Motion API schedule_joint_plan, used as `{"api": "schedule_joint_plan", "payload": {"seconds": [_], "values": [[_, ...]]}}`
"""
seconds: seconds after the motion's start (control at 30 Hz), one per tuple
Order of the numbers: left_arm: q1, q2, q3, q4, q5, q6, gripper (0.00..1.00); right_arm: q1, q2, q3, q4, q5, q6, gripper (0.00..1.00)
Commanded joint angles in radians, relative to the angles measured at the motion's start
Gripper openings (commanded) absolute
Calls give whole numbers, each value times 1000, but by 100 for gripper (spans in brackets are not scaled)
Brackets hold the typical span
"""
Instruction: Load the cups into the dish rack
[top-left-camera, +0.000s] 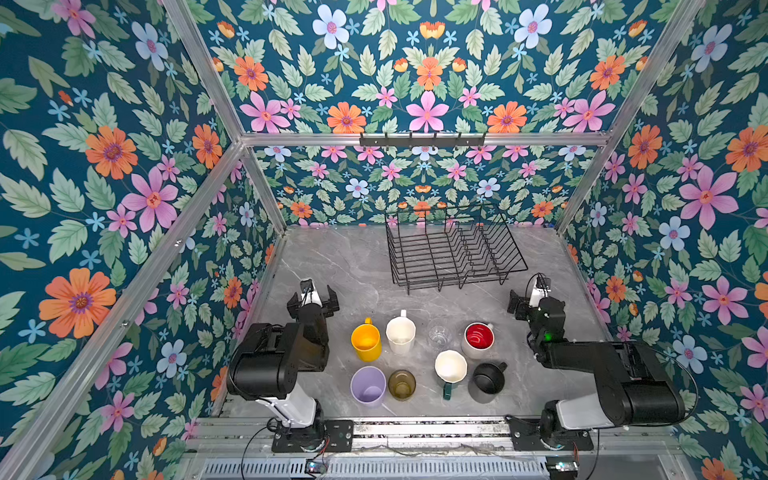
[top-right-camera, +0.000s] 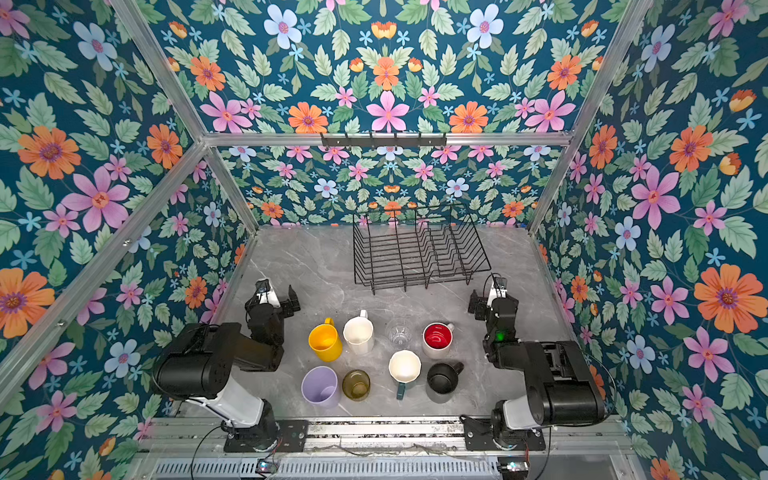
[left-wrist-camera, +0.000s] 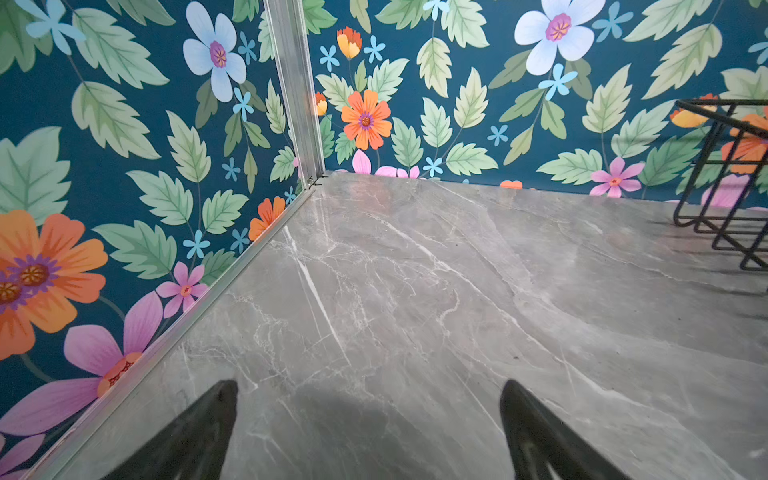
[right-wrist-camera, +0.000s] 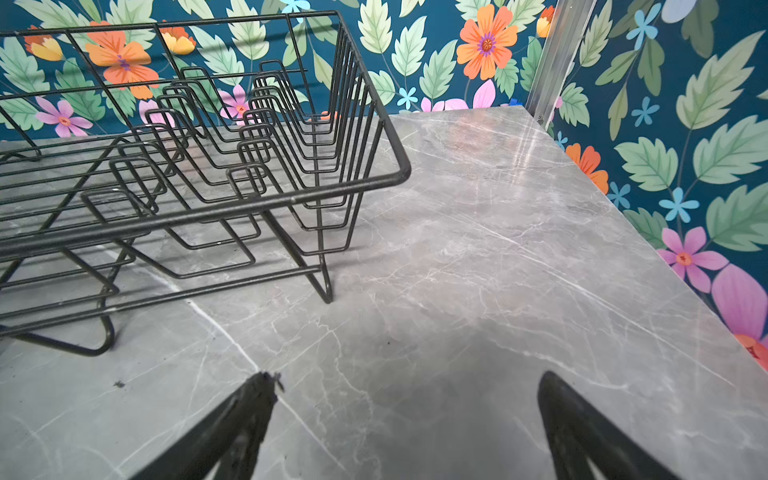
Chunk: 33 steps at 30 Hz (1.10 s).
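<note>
Several cups stand upright in two rows on the near part of the table: yellow mug (top-left-camera: 365, 341), tall white mug (top-left-camera: 400, 334), clear glass (top-left-camera: 439, 334), red-inside mug (top-left-camera: 478, 337), lilac tumbler (top-left-camera: 368, 385), olive glass (top-left-camera: 402, 384), green mug with white inside (top-left-camera: 450, 368), black mug (top-left-camera: 488, 379). The black wire dish rack (top-left-camera: 453, 249) (right-wrist-camera: 249, 206) stands behind them with nothing in it. My left gripper (top-left-camera: 312, 300) (left-wrist-camera: 369, 388) hangs open left of the cups. My right gripper (top-left-camera: 534, 299) (right-wrist-camera: 407, 378) is open by the rack's near right corner.
The grey marble table (top-left-camera: 332, 266) is boxed in by flowered walls and aluminium posts (left-wrist-camera: 299, 104). A black hook rail (top-left-camera: 422, 140) hangs on the back wall. Both arm bases sit on the front rail (top-left-camera: 428, 428). One corner of the rack (left-wrist-camera: 723, 117) shows in the left wrist view.
</note>
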Motion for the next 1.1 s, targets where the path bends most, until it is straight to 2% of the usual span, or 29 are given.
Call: {"api": "schedule_joint_plan", "payload": {"seconds": [0.0,0.77,0.87,0.97,1.07], "values": [[1,-3,2,12,2,0,100,0,-2,4,3,-8,11,99],[0,-3,1,15,2,0,100,-8,-2,8,-6,-20,16,99],[1,-14,-29,69,-1,-1,100,-7,-3,4,0,-17,14,99],[0,-103,-74,72,-41,-11,100,-8,-12,-1,8,5,17,99],[-1,-289,-30,-163,-65,-29,100,-7,-106,15,-98,63,43,99]]}}
